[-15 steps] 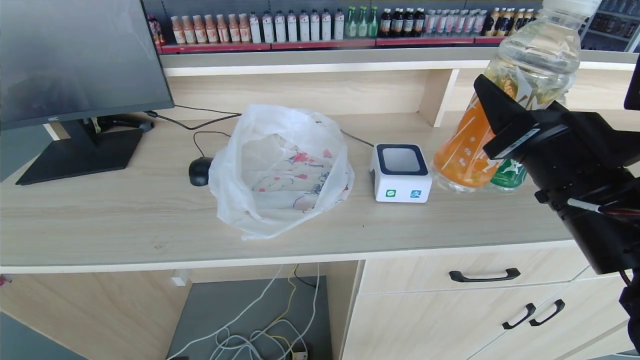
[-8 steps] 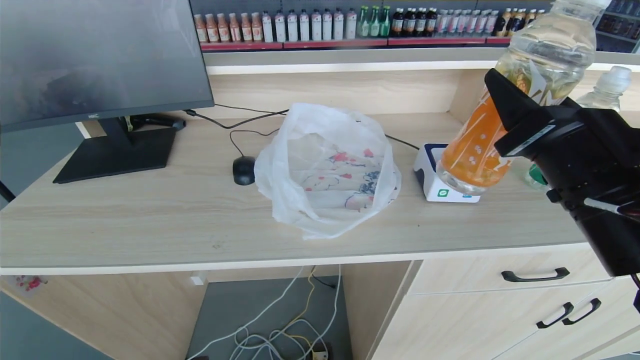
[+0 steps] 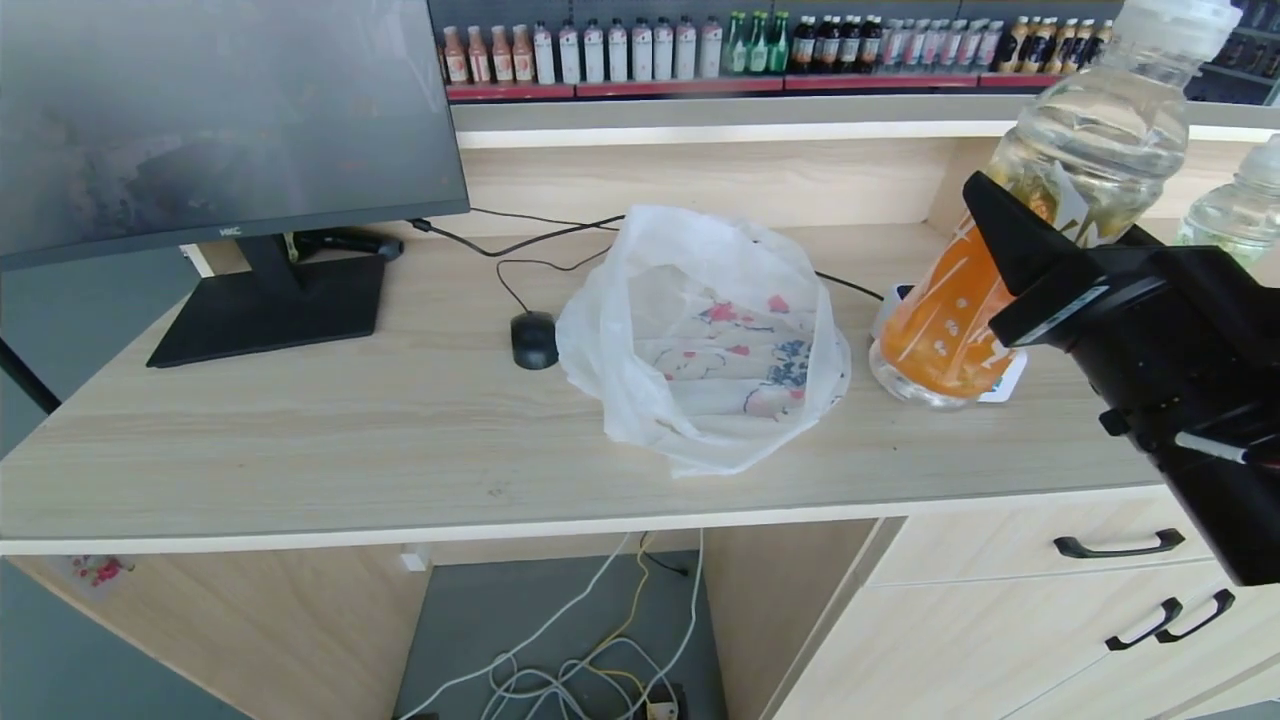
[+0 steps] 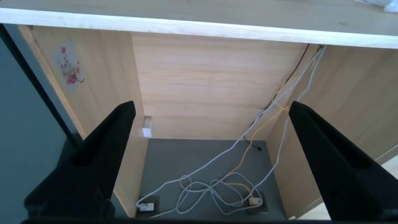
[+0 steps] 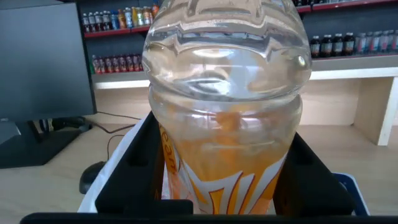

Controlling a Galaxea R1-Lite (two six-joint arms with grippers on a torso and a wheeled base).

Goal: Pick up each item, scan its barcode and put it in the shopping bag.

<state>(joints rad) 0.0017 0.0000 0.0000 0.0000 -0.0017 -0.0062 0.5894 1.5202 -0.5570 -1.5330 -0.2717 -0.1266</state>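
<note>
The right claw [image 5: 224,155] is clamped on the orange-labelled bottle [image 3: 940,320], which is held tilted above the bench [image 3: 300,440]. From the head view, most of the white scanner [image 3: 1008,384] is covered by its base. The open shopping bag [image 3: 705,340] is set just beside the scanner, with a mouse [image 3: 533,340] beyond. The left claw [image 4: 211,162] is held at about bench level, its 2 fingers spread apart.

orange-label bottle [image 3: 940,320] tilted over scanner [image 3: 1008,384] | second bottle [image 3: 1240,205] upright farther right | shopping bag [image 3: 700,340] open
</note>
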